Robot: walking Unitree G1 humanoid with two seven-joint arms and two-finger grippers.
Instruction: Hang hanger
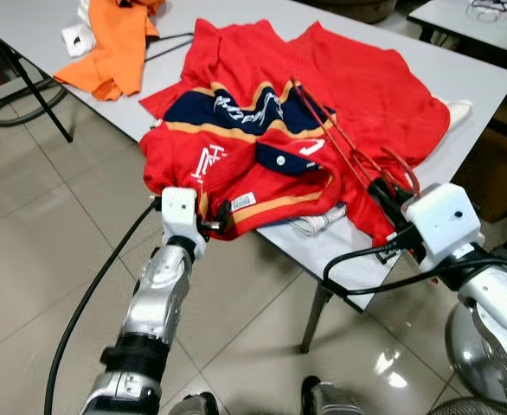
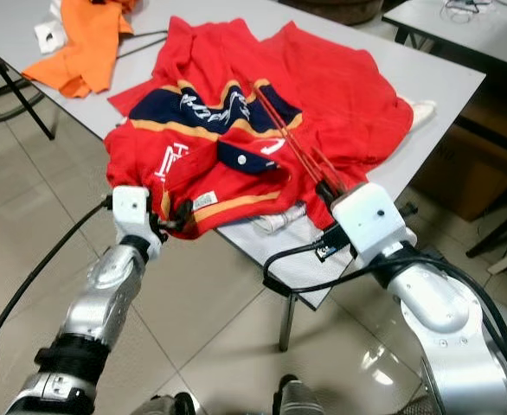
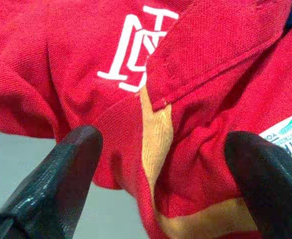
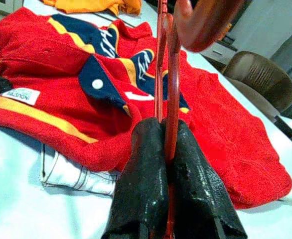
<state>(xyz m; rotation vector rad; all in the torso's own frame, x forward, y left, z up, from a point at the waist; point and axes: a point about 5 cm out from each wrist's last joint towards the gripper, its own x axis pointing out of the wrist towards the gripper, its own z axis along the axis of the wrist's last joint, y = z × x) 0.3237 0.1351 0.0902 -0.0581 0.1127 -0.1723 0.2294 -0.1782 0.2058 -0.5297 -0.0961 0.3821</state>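
Right claw (image 4: pixel 167 164) pinching red hanger (image 1: pixel 340 143), red shirt (image 1: pixel 262 147) label unreadable

Grey table (image 1: pixel 487 82), glossy tiled floor (image 1: pixel 28 259), brown chair (image 4: pixel 258 79)

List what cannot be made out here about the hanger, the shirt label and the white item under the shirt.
- Thin red wire hanger: far end hidden inside the red polo shirt, eye views.
- Small white label: cut by frame edge, left wrist view.
- White folded cloth: mostly covered by shirt.
- Right pincer: clamped on hanger.
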